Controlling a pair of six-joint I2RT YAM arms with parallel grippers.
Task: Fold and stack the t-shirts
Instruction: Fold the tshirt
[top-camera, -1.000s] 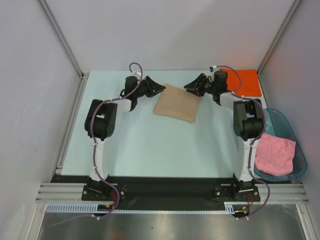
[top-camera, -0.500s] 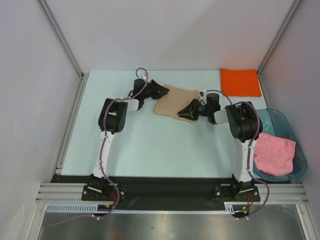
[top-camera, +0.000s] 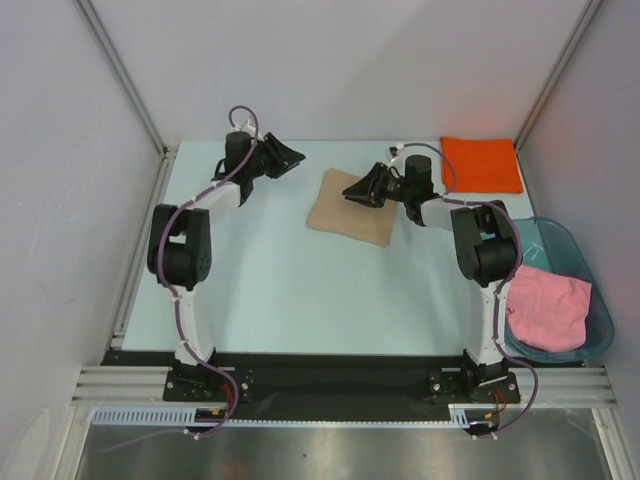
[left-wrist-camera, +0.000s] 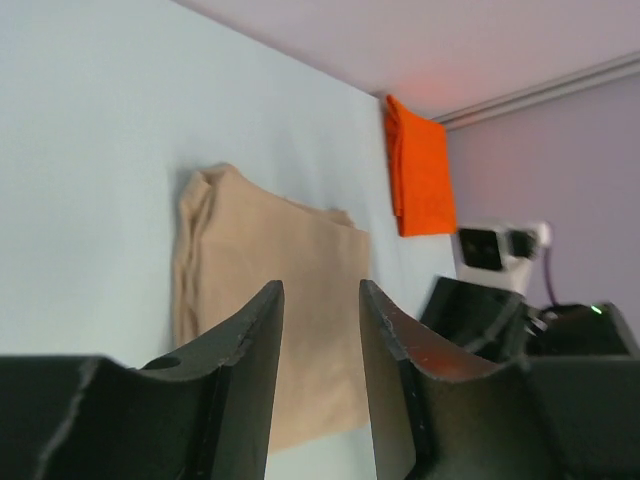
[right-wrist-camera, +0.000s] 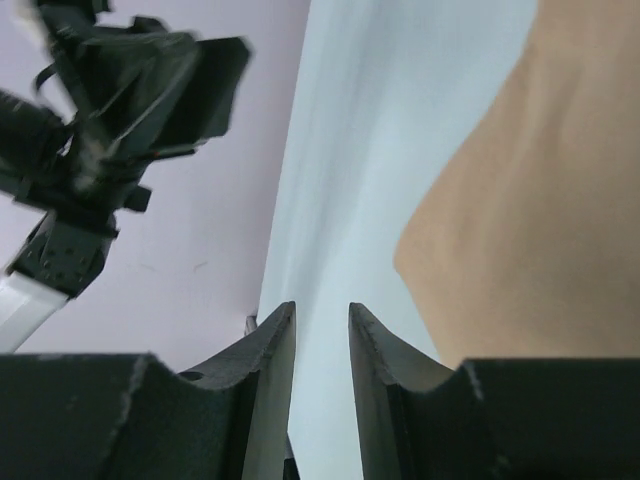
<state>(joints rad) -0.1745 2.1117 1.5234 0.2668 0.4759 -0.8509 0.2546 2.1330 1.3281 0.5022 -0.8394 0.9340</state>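
A folded tan t-shirt (top-camera: 350, 208) lies flat at the table's middle back. A folded orange t-shirt (top-camera: 482, 163) lies at the far right corner. A crumpled pink t-shirt (top-camera: 548, 308) fills the teal tub (top-camera: 600, 300) on the right. My left gripper (top-camera: 292, 160) hangs open to the left of the tan shirt, apart from it, fingers pointing at it. My right gripper (top-camera: 352, 189) is open above the tan shirt's far right part. In the left wrist view, the left gripper (left-wrist-camera: 320, 292) is empty, with the tan shirt (left-wrist-camera: 270, 240) and orange shirt (left-wrist-camera: 420, 180) beyond. In the right wrist view, the right gripper (right-wrist-camera: 322, 312) holds nothing and the tan shirt (right-wrist-camera: 540, 200) lies beside it.
White walls close in the table on three sides, with a metal rail (top-camera: 140, 240) along the left edge. The tub stands off the table's right edge beside the right arm's base. Bare pale table (top-camera: 300, 290) stretches in front of the tan shirt.
The left gripper has drawn back left, away from the tan shirt's far left corner. The right gripper has moved from the shirt's near right edge up toward its far edge. The shirt lies as before.
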